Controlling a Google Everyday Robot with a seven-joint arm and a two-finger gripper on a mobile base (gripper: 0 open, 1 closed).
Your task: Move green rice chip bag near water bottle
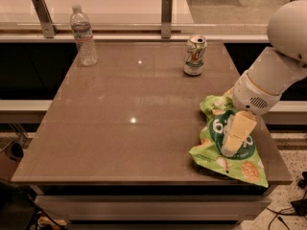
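The gripper (236, 137) lies over the green rice chip bag (212, 131) on the glossy brown table (124, 147); its grip cannot be told.

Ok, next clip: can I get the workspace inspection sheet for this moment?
Surface: brown table, glossy, with light reflections.
Job's things: green rice chip bag lies crumpled at the front right; water bottle stands upright at the back left corner, far from the bag.
Clutter: soda can upright at the back, right of middle.
Grippers: tool is down on the bag's dark label, with the arm reaching in from the right.
Cables: dark cable on the floor at lower right.
Surroundings: two metal posts behind the table.
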